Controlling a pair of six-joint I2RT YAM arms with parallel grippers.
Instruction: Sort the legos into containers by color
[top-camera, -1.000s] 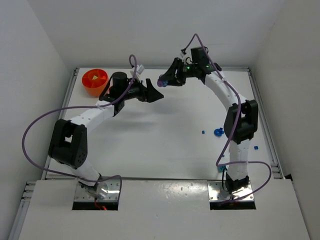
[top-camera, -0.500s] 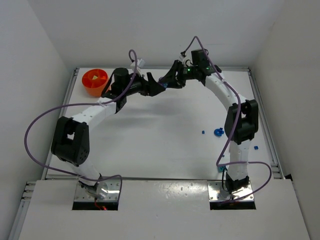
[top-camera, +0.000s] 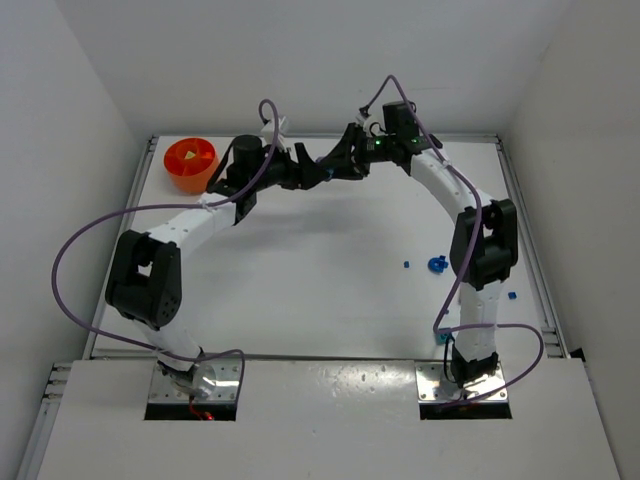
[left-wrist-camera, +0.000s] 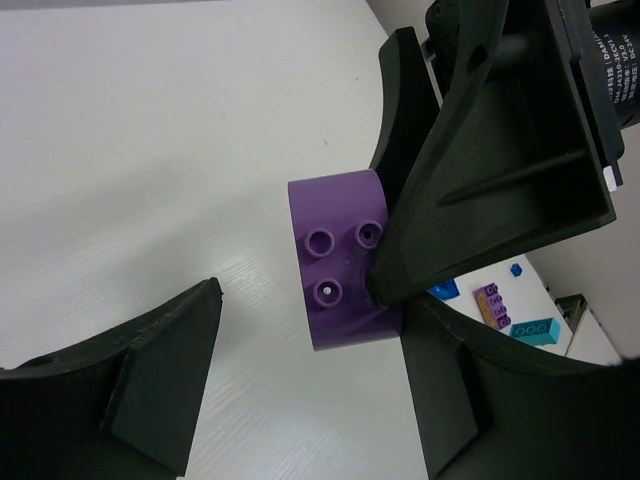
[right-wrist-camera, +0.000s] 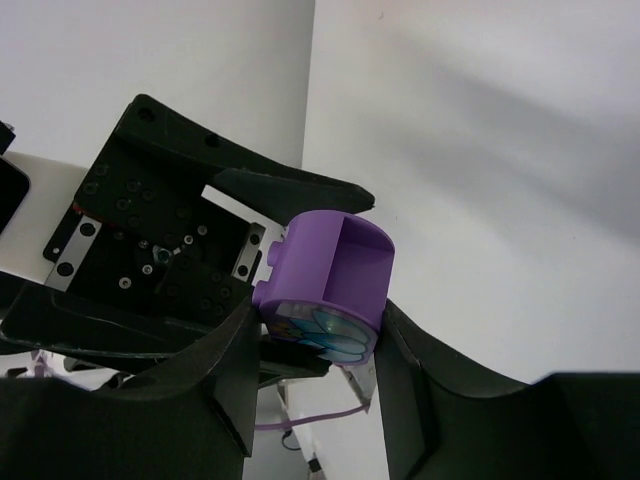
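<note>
Purple lego (left-wrist-camera: 335, 262), a rounded piece with three studs facing the left wrist camera, is clamped between the two fingers of the right pincer (left-wrist-camera: 383, 225). The left pincer (left-wrist-camera: 310, 300) is spread wide with one finger on either side of the lego. There is a clear gap on one side; on the other, contact cannot be told. The white counter (left-wrist-camera: 140, 140) lies below.

In the right wrist view, that pincer's own fingers are closed on the lego, hollow side up, and a finger of the left pincer is just behind it.

From above, the two pincers meet tip to tip over the far middle of the counter. The orange bowl (top-camera: 172, 172) is near on the left, and blue legos (top-camera: 436, 264) lie well apart by the right arm.

This looks like a handover. Next, the left pincer should close on the lego's free sides before the right one lets go. No purple container is in view.
</note>
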